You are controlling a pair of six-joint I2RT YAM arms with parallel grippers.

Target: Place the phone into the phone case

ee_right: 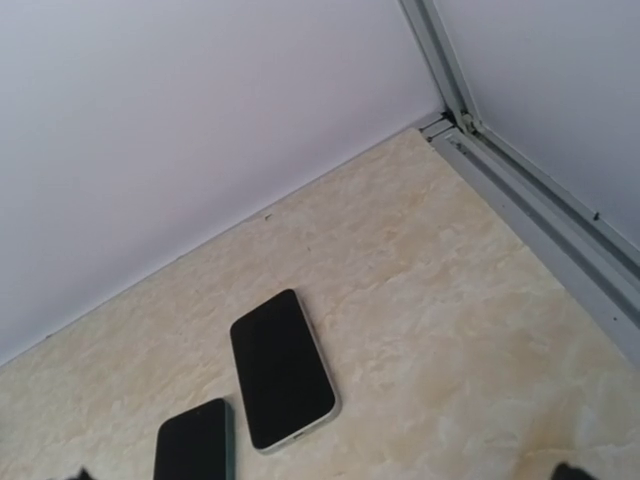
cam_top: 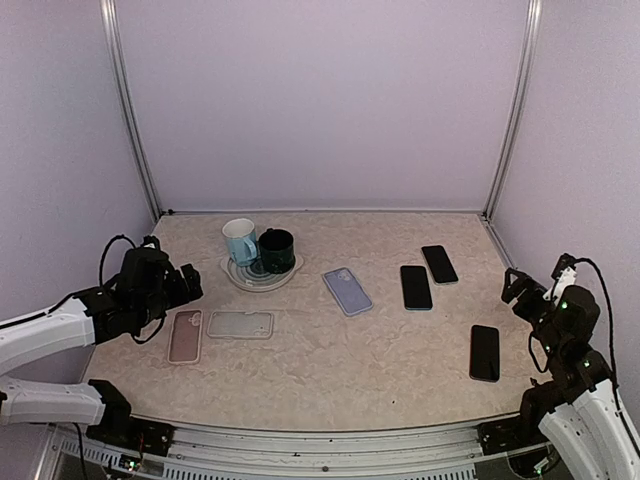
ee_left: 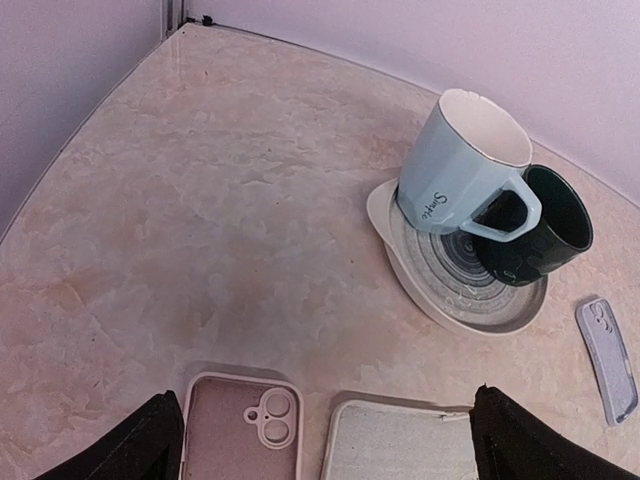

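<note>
Phone (cam_top: 485, 352) lies flat on the bench (cam_top: 330, 370), well apart from the pink case (cam_top: 186, 336); left hand (cam_top: 192, 283) and right hand (cam_top: 510, 287) spread, empty. Advice: pinch its long edges squarely

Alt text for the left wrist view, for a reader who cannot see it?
Two phone cases, a pink case and a whitish case, lie side by side on the table between the open left jaws. Beyond them a pale blue mug and a dark green mug sit on a plate, a lavender case to the right.
</note>
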